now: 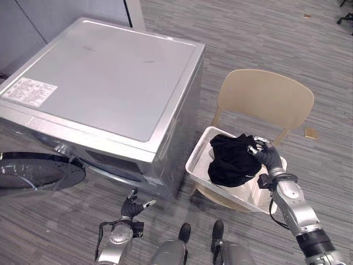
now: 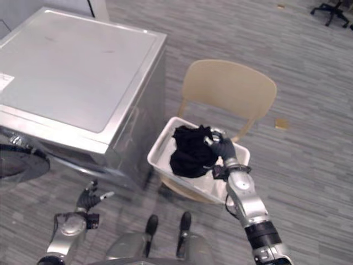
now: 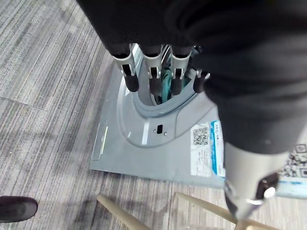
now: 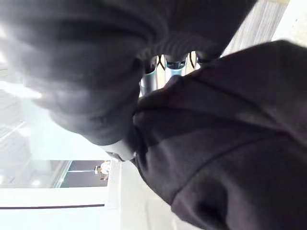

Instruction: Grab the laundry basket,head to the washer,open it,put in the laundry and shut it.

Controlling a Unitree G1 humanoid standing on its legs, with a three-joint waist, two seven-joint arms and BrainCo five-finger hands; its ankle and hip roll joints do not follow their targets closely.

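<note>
The right hand (image 1: 263,154) has its fingers curled into the black clothes (image 1: 234,160). The clothes sit in the white basket (image 1: 199,155), which rests on a tan chair (image 1: 265,96) just beside the silver washer (image 1: 105,94). The washer's round door (image 1: 38,172) is open. The left hand (image 1: 132,207) hangs low in front of the washer, fingers loose and holding nothing.

The right hand (image 1: 266,155) is held over the far side of the white laundry basket (image 1: 199,152), its fingers curled into the black garment (image 1: 234,160) heaped there, the forearm raised toward it from below. The left hand (image 1: 132,207) is kept low, well apart from the basket, its fingers straight and spread, nothing held.
</note>
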